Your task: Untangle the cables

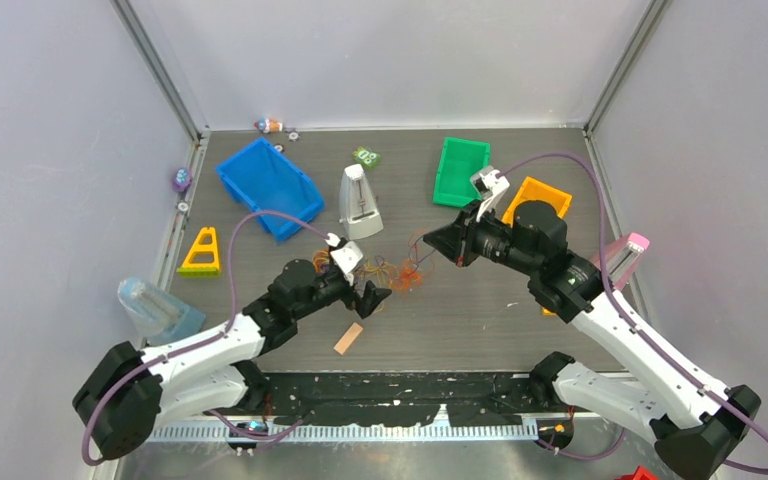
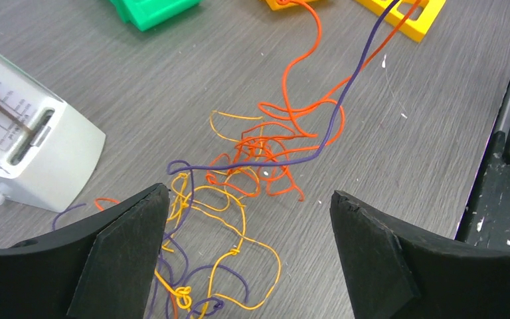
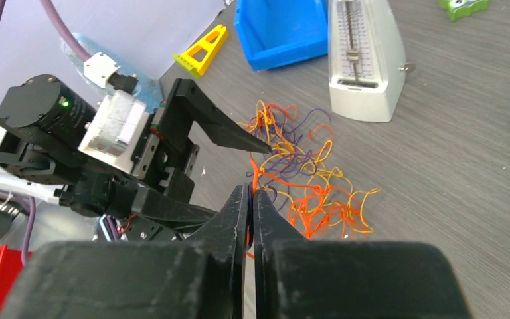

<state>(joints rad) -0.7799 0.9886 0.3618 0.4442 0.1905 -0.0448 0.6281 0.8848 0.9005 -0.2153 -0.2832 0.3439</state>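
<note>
the cables (image 2: 259, 153) look light, limp and snaggy, best pinched at one loose strand on the heap's edge. they lie on the surface (image 2: 405, 133) just ahead of the left gripper (image 2: 249, 194), which gapes wide, holding nothing. the right gripper (image 3: 251, 191) is clenched on an orange strand (image 2: 305, 60) rising from the heap.

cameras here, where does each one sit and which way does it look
Top external: above and behind the robot, looking down on the table; left arm and right arm show, bases at bottom.
Left wrist: on the left arm, looking down through the open left hand at the cables.
Right wrist: on the right arm, looking past the shut right hand toward the left hand.
Shared: both wrist views show the cables and white metronome.
</note>
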